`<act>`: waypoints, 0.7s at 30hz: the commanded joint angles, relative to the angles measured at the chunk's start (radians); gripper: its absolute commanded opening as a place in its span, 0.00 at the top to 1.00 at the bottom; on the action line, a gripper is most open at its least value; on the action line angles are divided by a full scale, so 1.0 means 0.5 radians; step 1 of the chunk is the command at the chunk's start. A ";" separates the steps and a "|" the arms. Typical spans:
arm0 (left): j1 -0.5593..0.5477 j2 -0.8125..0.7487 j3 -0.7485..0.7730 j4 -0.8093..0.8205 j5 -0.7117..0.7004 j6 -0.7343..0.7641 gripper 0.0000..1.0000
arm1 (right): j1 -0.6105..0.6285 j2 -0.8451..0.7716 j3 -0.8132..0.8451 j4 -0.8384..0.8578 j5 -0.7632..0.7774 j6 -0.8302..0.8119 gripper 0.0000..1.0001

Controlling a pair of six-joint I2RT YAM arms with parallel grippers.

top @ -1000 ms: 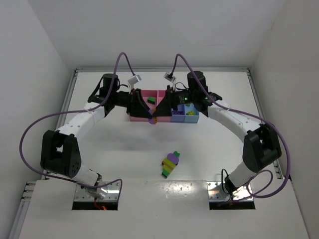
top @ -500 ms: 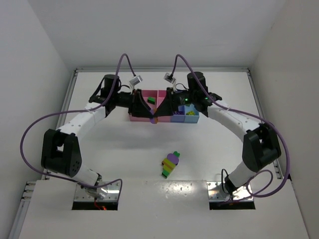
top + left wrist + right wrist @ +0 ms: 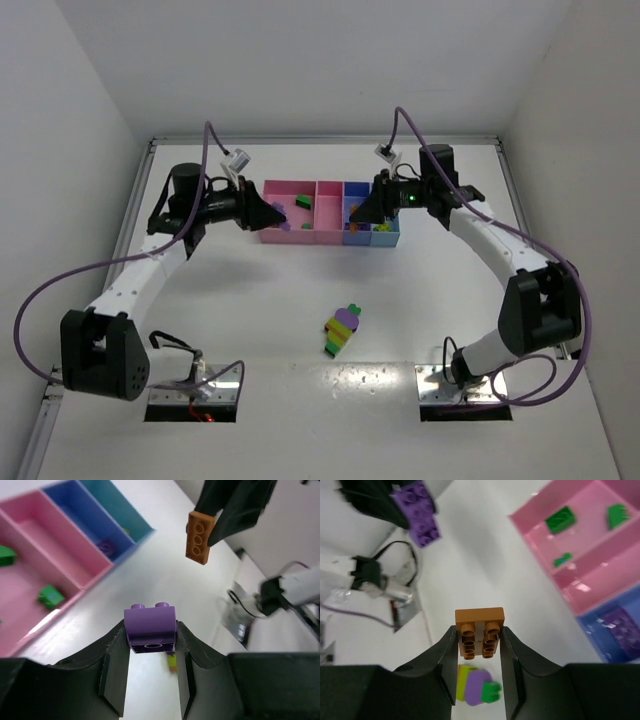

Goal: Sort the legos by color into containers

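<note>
1. Nearest to the arm bases, a clump (image 3: 343, 330) of legos lies alone on the table (image 3: 230, 300). Yellow-green, purple and dark green bricks are stuck together in it.
2. Further in, the left hand (image 3: 150, 635) is clamped on a purple brick (image 3: 150, 625). The two fingers press on its sides and its studs point away from the wrist. The brick is up in the air, above the table. In the top view it sits at the left front part of the wide pink bin (image 3: 295, 234).
3. The right hand (image 3: 479, 631) is clamped on an orange brick (image 3: 479, 635), also lifted. In the top view it hangs over the blue bin (image 3: 356, 190).
4. The two hands face each other, well apart. The bricks do not touch.
5. Farthest away stands the row of four joined bins.
   - Two green bricks (image 3: 560, 520) lie in the wide pink bin.
   - A smaller green piece (image 3: 563, 558) lies in the wide pink bin too.
   - A purple piece (image 3: 620, 625) lies in the blue bin.
</note>
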 commanded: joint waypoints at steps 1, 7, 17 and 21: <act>-0.083 -0.194 0.007 0.006 -0.565 0.024 1.00 | -0.053 -0.056 0.006 -0.068 0.322 -0.228 1.00; -0.190 -0.305 0.007 -0.159 -1.146 0.076 1.00 | 0.023 0.139 0.108 0.171 0.709 -0.229 1.00; -0.123 -0.268 0.044 -0.206 -1.146 0.162 1.00 | 0.042 0.925 0.690 0.346 0.733 -0.076 1.00; -0.105 -0.226 0.062 -0.206 -1.128 0.162 1.00 | 0.060 1.085 0.834 0.322 0.715 -0.076 1.00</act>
